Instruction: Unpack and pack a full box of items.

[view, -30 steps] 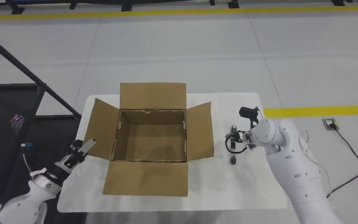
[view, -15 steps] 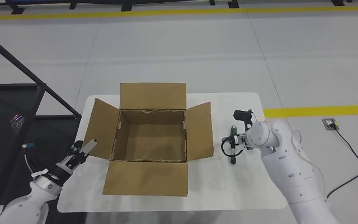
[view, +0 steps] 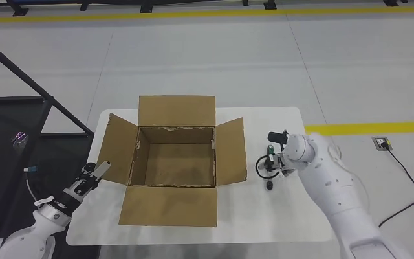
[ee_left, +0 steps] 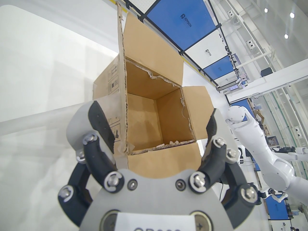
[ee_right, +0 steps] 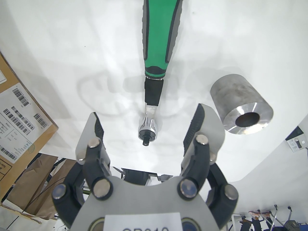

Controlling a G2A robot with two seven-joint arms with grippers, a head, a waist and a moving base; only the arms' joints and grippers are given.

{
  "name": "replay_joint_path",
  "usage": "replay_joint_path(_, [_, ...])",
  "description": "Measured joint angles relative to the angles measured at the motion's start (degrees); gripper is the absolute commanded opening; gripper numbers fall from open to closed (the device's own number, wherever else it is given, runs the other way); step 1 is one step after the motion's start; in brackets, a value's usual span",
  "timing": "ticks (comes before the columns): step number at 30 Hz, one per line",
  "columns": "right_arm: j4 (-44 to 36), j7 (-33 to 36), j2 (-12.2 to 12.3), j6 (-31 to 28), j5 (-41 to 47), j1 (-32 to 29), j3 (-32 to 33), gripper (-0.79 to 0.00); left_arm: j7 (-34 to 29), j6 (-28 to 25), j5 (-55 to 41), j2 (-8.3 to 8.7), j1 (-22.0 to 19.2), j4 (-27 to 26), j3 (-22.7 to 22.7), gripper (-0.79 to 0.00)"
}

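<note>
An open cardboard box (view: 176,110) stands mid-table with all flaps spread; its inside (ee_left: 142,118) looks bare. A ratchet with a green handle (ee_right: 161,25) lies on the white table to the box's right, its green grip (view: 270,151) peeking out beside the arm. My right gripper (ee_right: 146,114) (view: 267,171) hangs open just over the ratchet's chrome head, one finger on each side. Beside it lies a short metal cylinder (ee_right: 240,104). My left gripper (ee_left: 154,110) (view: 98,168) is open at the left flap's near corner, with nothing between its fingers.
The white table (view: 272,213) has bare room in front of and behind the right gripper. The box's labelled side wall (ee_right: 21,111) stands close to the right gripper. A black frame (view: 39,103) stands off the table's left side.
The right arm has shifted slightly toward the box and settled over the ratchet. The left arm has barely moved.
</note>
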Motion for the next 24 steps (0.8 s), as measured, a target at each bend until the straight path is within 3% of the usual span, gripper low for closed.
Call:
replay_joint_path(16, [12.71, -3.59, -3.79, 2.76, 1.53, 6.1, -5.37, -0.465, 0.0, 0.0, 0.0, 0.0, 0.0, 0.0, 0.0, 0.0])
replay_joint_path(21, [15.52, -4.19, -4.67, 2.35, 2.11, 7.21, -6.24, -0.548, 0.0, 0.0, 0.0, 0.0, 0.0, 0.0, 0.0, 0.0])
replay_joint_path(24, [17.1, -4.52, -5.12, 2.14, 2.52, 7.81, -6.57, -0.557, 0.0, 0.0, 0.0, 0.0, 0.0, 0.0, 0.0, 0.0])
